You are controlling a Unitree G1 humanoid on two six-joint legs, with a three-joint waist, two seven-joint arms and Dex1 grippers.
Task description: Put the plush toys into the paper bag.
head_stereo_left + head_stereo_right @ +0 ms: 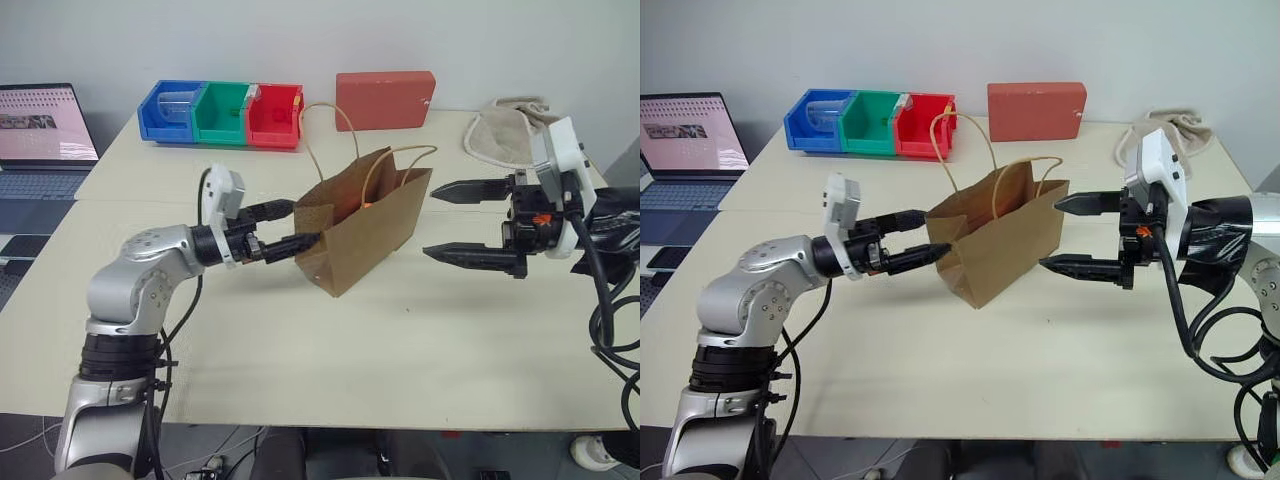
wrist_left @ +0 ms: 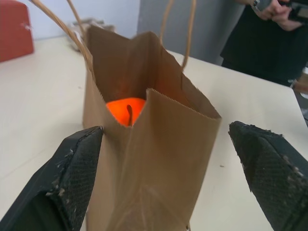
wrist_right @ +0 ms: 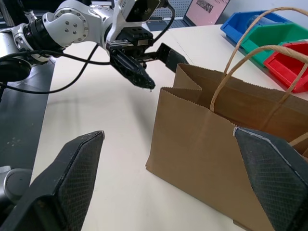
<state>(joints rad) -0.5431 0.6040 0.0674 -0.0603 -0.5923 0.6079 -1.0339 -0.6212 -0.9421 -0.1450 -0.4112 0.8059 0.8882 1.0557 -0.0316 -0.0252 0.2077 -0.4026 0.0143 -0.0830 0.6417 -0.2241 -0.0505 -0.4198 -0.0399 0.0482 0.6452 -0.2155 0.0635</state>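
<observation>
The thin, light, easily crumpled paper bag (image 1: 365, 230) stands mid-desk with an orange plush toy (image 2: 125, 109) inside, flanked by the wide-open, empty left gripper (image 1: 285, 229) and right gripper (image 1: 455, 222).

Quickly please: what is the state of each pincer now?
Left pincer: open, holding nothing, at the paper bag's end.
Right pincer: open, holding nothing.

I see the paper bag (image 1: 365, 225) upright mid-surface (image 1: 300, 370), one plush toy (image 2: 126, 109) inside. Bins (image 1: 222, 112) at 11 o'clock, block (image 1: 385, 99) at 12, towel (image 1: 505, 135) at 1, laptop (image 1: 40, 135) at 9.
</observation>
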